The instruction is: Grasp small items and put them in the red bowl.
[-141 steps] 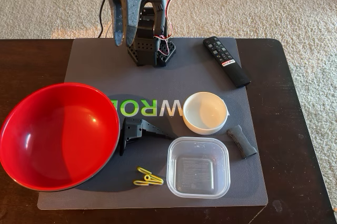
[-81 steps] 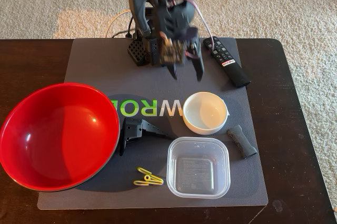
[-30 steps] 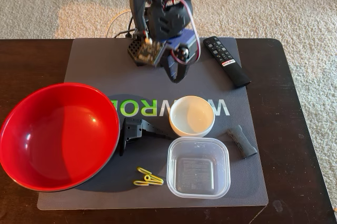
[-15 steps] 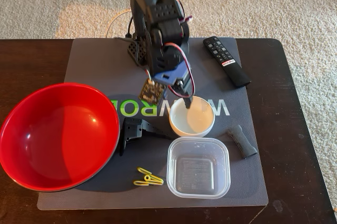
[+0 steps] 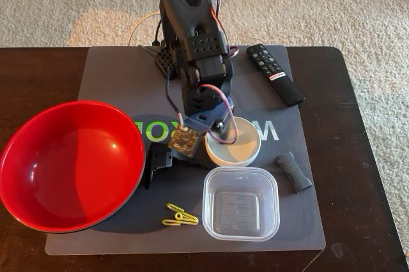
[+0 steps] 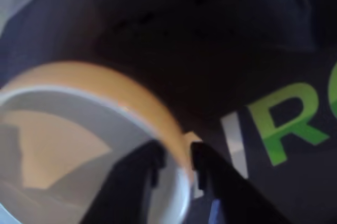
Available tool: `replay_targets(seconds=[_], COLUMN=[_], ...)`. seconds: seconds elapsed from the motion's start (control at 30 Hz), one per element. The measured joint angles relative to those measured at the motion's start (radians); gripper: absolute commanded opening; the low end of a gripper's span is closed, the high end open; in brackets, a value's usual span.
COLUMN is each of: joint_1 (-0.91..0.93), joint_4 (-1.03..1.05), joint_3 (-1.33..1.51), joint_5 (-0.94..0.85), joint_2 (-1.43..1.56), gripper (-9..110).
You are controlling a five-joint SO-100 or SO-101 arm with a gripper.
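With jaws straddling the small white bowl's point(image 6: 105, 124) rim but not clearly clamped, thin glossy wall may slip; red bowl point(image 5: 67, 163) sits well apart.

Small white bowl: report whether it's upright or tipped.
Upright: the small white bowl sits flat on the mat, opening upward, with the gripper straddling its rim.

There is one big red bowl point(image 5: 70, 165), one small white bowl point(image 5: 238, 149), and one clear square tub point(image 5: 241, 203). There is one black remote point(image 5: 275, 74), one short black ridged bar point(image 5: 293, 172), and one black angular piece point(image 5: 157, 160). There is one yellow clip point(image 5: 179, 216), one gray mat point(image 5: 121, 80), one table point(image 5: 364, 157), and one robot arm point(image 5: 195, 48).
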Motion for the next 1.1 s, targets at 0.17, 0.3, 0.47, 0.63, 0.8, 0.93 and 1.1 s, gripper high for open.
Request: replay_targets(seconds=[0.17,0.3,0.47,0.63,0.8,0.93,1.1], joint_1=[-0.002,-0.002,0.015,0.002,0.012,0.153,0.423], joint_4=[0.0,0.011,0.13,0.261,0.345,0.354,0.348], joint_3=[0.002,0.015,0.023,0.021,-0.038,-0.181,-0.423], joint_5=[-0.008,-0.026,-0.058,-0.084,-0.107,-0.11,-0.067], joint_2=[0.002,0.072,0.287,0.601,0.755,0.776,0.615], gripper=[0,0,0,0,0,0,0])
